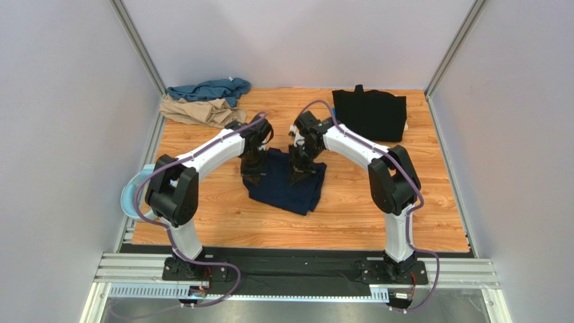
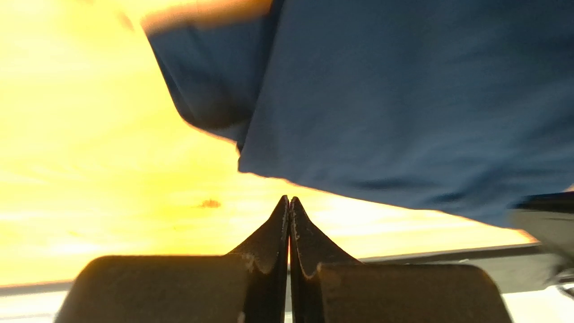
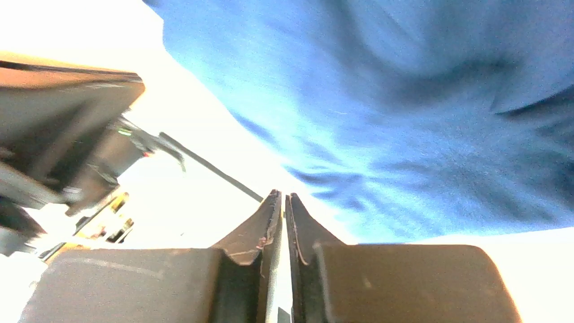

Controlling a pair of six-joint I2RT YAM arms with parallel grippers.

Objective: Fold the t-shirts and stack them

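Okay, worktop (image 1: 215, 215) first: navy shirt (image 1: 286, 185) lies mid-board under both arms, black shirt (image 1: 370, 113) folded far right, teal shirt (image 1: 209, 89) and tan shirt (image 1: 195, 111) bunched far left. Left claw (image 2: 290, 202) closed empty; right claw (image 3: 283, 198) nearly closed, empty.

Pale grey walls (image 1: 60, 101), wooden tabletop (image 1: 377, 208)

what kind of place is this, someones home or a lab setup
Most likely a lab test cell, not a home: plain grey panels on aluminium posts wall in a small wooden tabletop, and two arms are bolted to a metal rail at its near edge, with t-shirts as props.
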